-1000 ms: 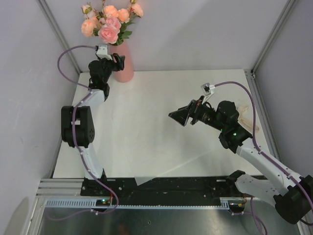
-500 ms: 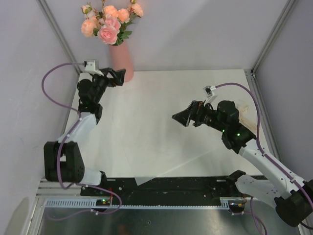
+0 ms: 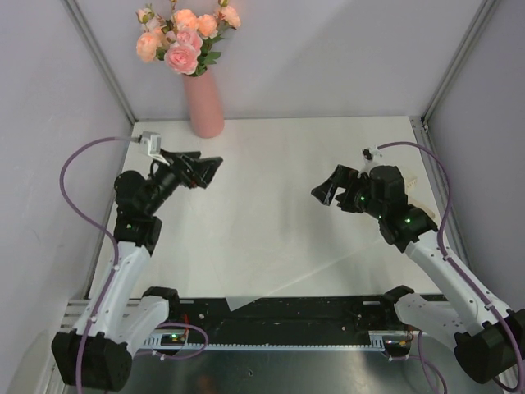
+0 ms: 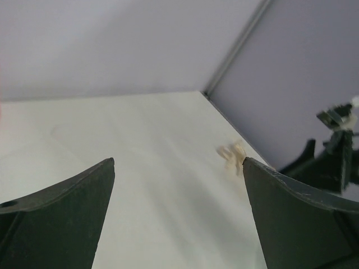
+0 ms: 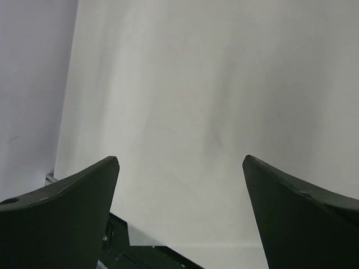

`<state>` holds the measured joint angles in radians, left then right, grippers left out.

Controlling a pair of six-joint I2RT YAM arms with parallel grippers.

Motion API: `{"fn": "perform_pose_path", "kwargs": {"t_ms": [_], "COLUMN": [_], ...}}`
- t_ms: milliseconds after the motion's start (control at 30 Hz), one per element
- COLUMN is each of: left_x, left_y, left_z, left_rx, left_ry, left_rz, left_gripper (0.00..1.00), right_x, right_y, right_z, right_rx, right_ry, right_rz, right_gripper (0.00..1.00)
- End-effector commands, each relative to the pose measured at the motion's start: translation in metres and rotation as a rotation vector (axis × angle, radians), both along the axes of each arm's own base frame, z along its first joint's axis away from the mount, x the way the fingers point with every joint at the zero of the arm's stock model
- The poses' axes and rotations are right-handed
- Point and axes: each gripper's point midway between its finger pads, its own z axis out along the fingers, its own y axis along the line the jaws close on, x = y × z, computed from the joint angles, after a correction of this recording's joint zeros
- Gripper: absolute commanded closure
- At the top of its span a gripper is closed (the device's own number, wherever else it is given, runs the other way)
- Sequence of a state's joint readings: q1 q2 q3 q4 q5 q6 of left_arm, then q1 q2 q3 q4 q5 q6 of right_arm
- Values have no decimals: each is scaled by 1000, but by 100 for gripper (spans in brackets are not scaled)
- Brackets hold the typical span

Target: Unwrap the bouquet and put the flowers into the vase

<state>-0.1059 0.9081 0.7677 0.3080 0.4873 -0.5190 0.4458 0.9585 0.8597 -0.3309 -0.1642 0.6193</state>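
Over table (image 3: pixel 271 156), left pincer (image 3: pixel 207 171), right pincer (image 3: pixel 322 194) agape, apparently empty

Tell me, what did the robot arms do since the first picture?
The left pincer came away from the vase, opened wide and pulled back toward the front. The right pincer slid a little right, open as before. The vase and flowers stayed put.

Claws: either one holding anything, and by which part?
Nothing held. Left claw and right claw both hang open and empty; the flowers stand in the vase.
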Motion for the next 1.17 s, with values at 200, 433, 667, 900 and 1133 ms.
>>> {"fn": "perform_pose_path", "kwargs": {"t_ms": [200,433,667,900,1133], "left_x": [-47,-48,-51,-56,-57], "left_y": [-22,-30,-31,-34,-35], "left_z": [-85,-73,-75,-71,-71], "left_rx": [49,45,46,50,53], "left_ry": [262,256,255,239,234], "left_rz": [-142,-197,-206,-230,-234], "left_gripper": [1,0,0,0,0], "right_x": [4,6,5,2,2], "right_y": [-9,-7,-8,-7,-6], "right_z": [35,44,51,58,59], "right_rx": [-58,-41,-36,-18,-10], "right_ry": [-122,-156,-185,-203,-203], "right_rz": [19,29,24,34,35], "right_gripper": [1,1,1,1,1]}}
